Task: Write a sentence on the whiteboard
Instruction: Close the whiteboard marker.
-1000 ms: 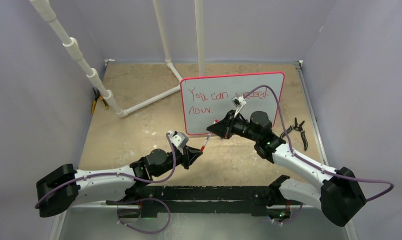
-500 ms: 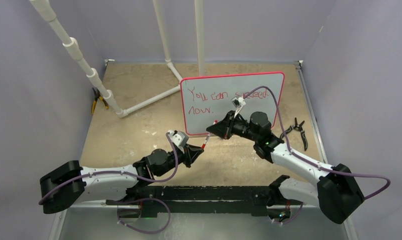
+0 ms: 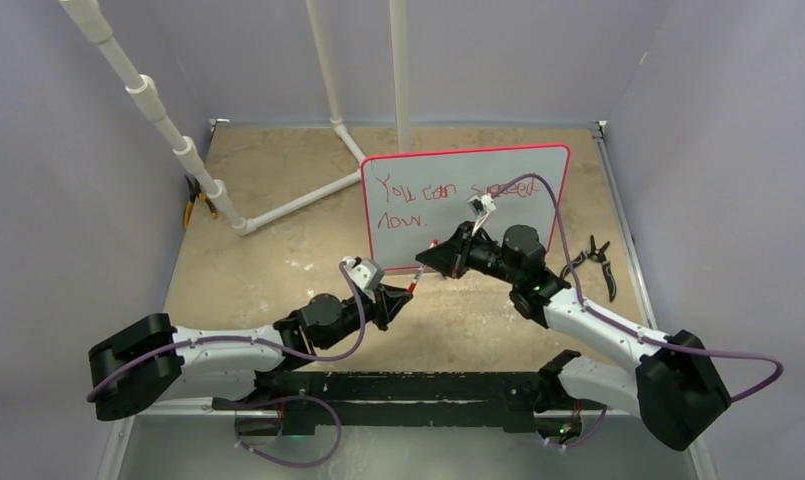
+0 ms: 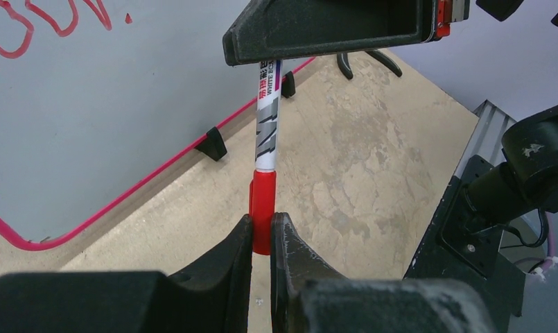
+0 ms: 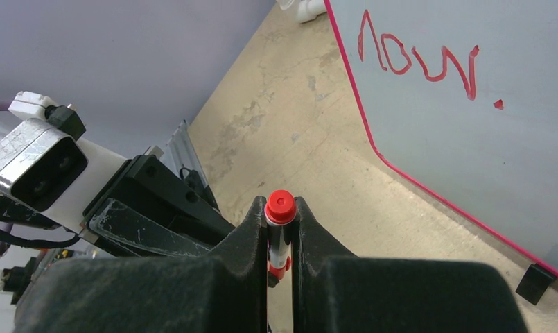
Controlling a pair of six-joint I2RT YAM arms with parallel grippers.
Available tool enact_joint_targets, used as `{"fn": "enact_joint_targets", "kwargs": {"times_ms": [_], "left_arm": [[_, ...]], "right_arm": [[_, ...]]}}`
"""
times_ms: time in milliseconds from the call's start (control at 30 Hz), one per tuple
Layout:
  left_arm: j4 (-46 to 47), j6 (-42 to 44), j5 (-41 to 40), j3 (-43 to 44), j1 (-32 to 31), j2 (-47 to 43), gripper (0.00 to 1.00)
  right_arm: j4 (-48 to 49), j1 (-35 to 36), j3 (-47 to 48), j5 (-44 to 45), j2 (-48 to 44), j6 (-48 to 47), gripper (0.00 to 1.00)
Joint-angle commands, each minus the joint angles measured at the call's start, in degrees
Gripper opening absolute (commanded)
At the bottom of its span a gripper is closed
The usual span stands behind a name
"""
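Red sentence (image 3: 440, 190) on white, pink-framed whiteboard (image 3: 418, 165); white-grey marker (image 4: 267, 132), red cap (image 4: 263, 208); mottled tan table (image 3: 278, 250).

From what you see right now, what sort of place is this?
Probably a robot test cell: plain walls close in a small table, white pipes stand on it, and the left arm and right arm are mounted at its edge.

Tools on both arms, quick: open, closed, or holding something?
Left tool: closed on the red marker cap.
Right tool: closed on the marker barrel.
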Motion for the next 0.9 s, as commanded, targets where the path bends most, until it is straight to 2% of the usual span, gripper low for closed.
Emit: {"fn": "enact_joint_targets", "kwargs": {"times_ms": [0,67,133,333,533,867], "left_arm": [[4.94,-0.12,-1.52,3.47,0.9,-2.99,0.12],[2.34,-0.12,-0.62,2.87,0.9,-4.69,0.29],[-1.46,-0.06,-0.12,2.61,0.9,-6.54,0.4],[-9.8,-0.9,2.27,1.89,0.99,-10.2,0.54],[-12.23,-2.8,6.37,2.08,0.99,-8.66,0.6],[-9.89,-2.93,8.61,5.59,1.43,-0.36,0.58]], "right_arm": [[-2.8,0.89,-1.05,-0.58,-1.95,0.7,0.0],[-3.16,0.89,-1.0,0.9,-2.7,0.36,0.0],[-3.8,0.89,-0.62,1.96,-3.04,-0.18,0.0],[-4.43,0.83,-0.12,2.69,-3.6,-0.46,0.0],[-4.43,0.89,0.16,2.21,-4.62,-0.85,0.0],[-3.94,0.87,0.22,0.16,-4.42,-1.5,0.0]]}}
